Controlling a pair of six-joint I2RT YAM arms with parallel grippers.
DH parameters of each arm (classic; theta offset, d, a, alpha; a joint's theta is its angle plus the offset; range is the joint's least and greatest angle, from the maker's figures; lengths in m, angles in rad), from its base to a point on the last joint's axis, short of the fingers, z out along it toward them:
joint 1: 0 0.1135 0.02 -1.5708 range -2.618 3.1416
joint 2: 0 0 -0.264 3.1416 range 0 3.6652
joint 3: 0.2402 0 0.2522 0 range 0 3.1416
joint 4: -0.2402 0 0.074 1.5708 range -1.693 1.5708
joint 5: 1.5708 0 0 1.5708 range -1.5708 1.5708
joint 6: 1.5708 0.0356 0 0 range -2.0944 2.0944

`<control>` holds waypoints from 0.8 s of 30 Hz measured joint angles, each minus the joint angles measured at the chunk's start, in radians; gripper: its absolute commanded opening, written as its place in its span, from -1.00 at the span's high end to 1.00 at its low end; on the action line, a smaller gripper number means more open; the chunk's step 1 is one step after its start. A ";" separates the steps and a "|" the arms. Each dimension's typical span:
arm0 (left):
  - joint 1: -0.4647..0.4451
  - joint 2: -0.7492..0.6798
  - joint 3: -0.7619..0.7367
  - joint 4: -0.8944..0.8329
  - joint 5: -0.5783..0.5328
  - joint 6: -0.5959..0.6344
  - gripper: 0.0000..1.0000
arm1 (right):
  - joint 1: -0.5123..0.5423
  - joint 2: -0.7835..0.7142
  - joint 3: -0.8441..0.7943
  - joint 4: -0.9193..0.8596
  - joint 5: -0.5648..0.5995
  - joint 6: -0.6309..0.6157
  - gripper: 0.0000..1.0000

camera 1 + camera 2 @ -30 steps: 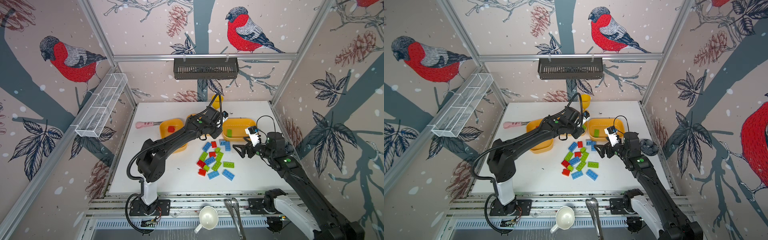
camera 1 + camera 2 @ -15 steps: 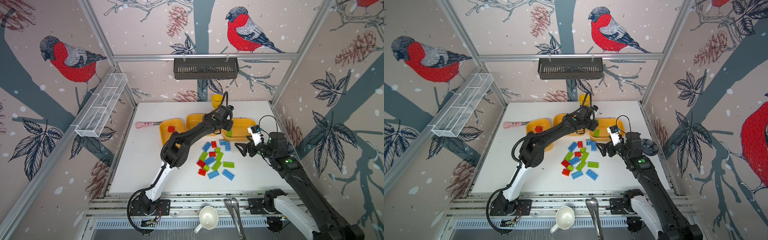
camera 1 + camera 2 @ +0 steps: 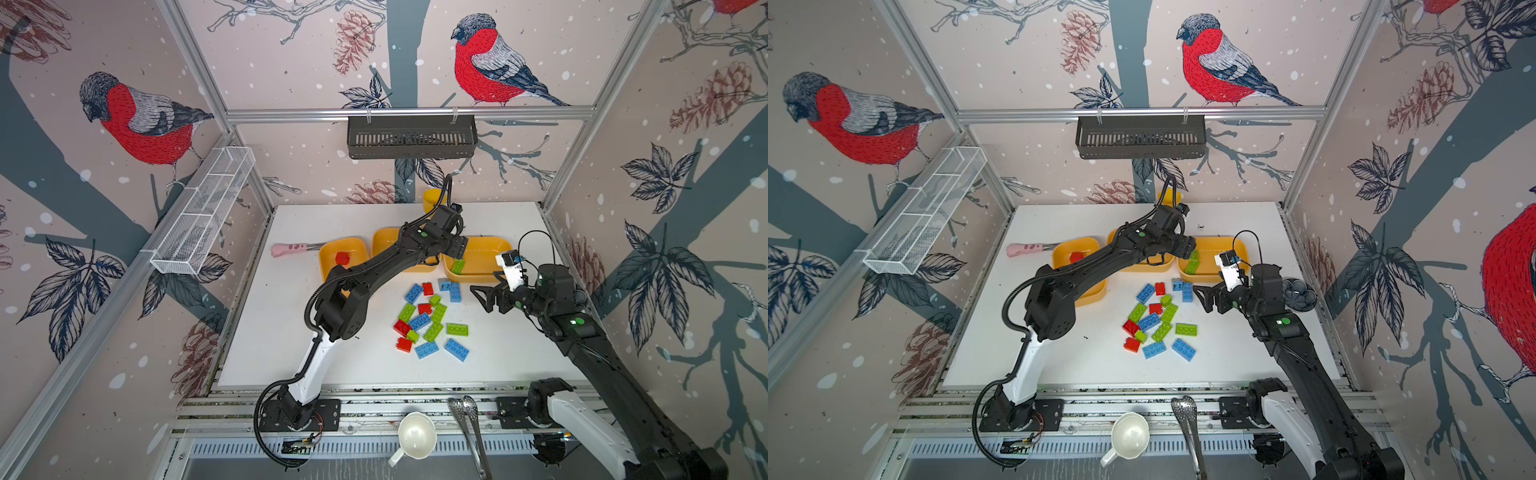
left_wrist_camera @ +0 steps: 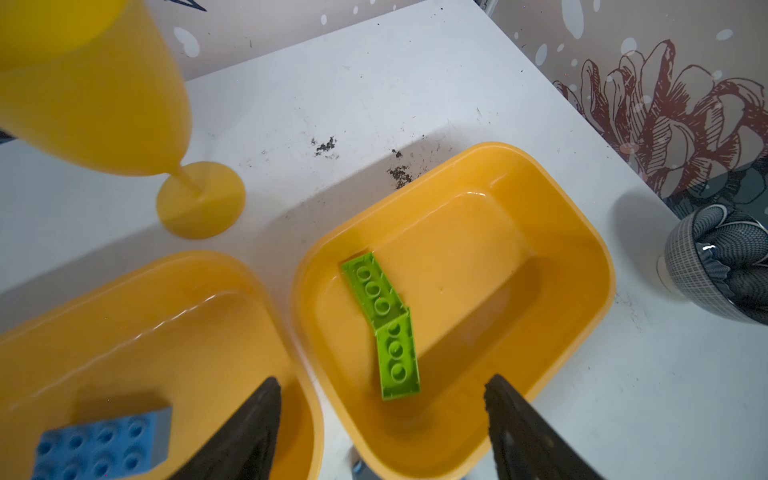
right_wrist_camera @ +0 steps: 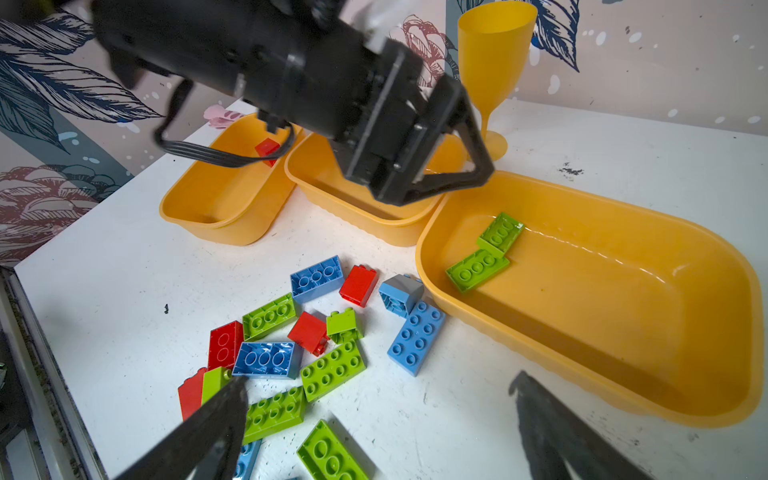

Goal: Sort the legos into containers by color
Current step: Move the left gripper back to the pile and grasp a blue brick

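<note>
Three yellow-orange containers stand in a row at the back. The left one (image 3: 332,266) holds a red brick (image 3: 342,258). A blue brick (image 4: 104,440) lies in the middle one (image 4: 166,332). In the right one (image 4: 582,232) two lime green bricks (image 4: 376,293) (image 4: 397,359) lie end to end. My left gripper (image 4: 384,379) hangs open over that tray's near end (image 3: 459,249), holding nothing. Loose legos (image 3: 432,320) in red, blue and green lie in a heap in front of the trays. To the right of the heap my right gripper (image 5: 379,380) hovers open and empty (image 3: 484,297).
A yellow goblet (image 3: 432,199) stands behind the trays. A patterned bowl (image 3: 1298,295) sits by the right edge. A pink-handled utensil (image 3: 289,249) lies left of the trays. In front of the table, on the frame, are a white cup (image 3: 415,434) and metal tongs (image 3: 469,419).
My left gripper swung right from the middle tray to the right tray and opened. A second green brick now lies there. The right arm barely moved.
</note>
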 measured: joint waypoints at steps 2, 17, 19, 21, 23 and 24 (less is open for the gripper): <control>-0.003 -0.075 -0.088 -0.019 -0.014 0.010 -0.56 | 0.000 0.005 0.000 0.000 -0.001 0.000 -0.99; -0.005 -0.295 -0.570 -0.087 -0.127 0.017 -0.53 | 0.000 0.026 0.006 -0.011 -0.029 0.000 -0.99; -0.003 -0.296 -0.610 -0.071 -0.127 0.017 -0.53 | 0.001 0.026 0.005 -0.018 -0.031 0.001 -0.99; -0.002 -0.292 -0.635 -0.056 -0.126 0.018 -0.52 | 0.003 0.026 0.003 -0.019 -0.033 0.004 -0.99; 0.002 -0.277 -0.646 -0.027 -0.124 0.023 -0.52 | 0.005 0.027 0.003 -0.019 -0.036 0.012 -0.99; 0.003 -0.266 -0.650 -0.012 -0.117 0.033 -0.50 | 0.006 0.028 0.003 -0.019 -0.037 0.018 -0.99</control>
